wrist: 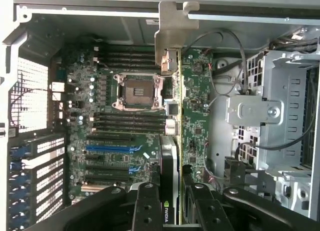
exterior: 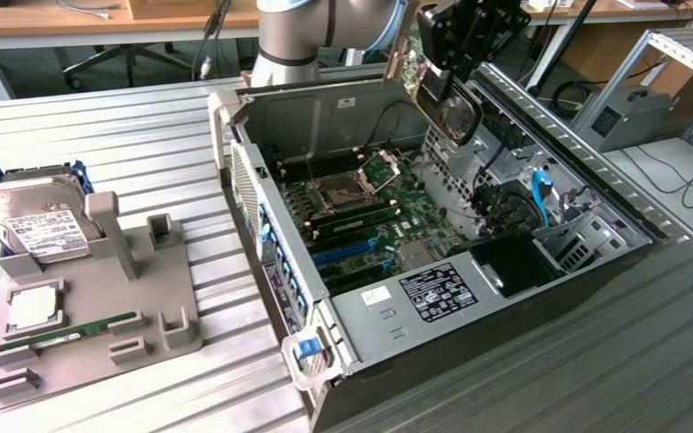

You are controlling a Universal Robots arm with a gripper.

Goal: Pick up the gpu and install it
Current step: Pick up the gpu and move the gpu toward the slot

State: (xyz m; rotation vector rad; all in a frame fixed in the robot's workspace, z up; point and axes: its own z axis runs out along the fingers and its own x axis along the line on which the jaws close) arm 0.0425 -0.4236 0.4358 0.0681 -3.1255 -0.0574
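The gpu (exterior: pixel 446 106), a thin card with a green board edge and a metal bracket, hangs tilted over the far side of the open computer case (exterior: pixel 443 311). My gripper (exterior: pixel 440 79) is shut on it from above. In the wrist view the gpu (wrist: pixel 170 156) is seen edge-on between my black fingers (wrist: pixel 145 206), and its silver bracket (wrist: pixel 172 26) points at the case's rear wall. My gripper (wrist: pixel 171 213) holds it clear above the motherboard (wrist: pixel 130 121), beside the CPU socket (wrist: pixel 137 91). The blue expansion slots (wrist: pixel 112 147) lie off to one side of the card.
A grey fixture (exterior: pixel 142 298) on the exterior view's left holds a hard drive (exterior: pixel 33 216), a CPU (exterior: pixel 33 307) and a RAM stick (exterior: pixel 64 338). Inside the case are a drive cage (wrist: pixel 280 116), loose cables (wrist: pixel 235 56) and a blue cable (exterior: pixel 541 198).
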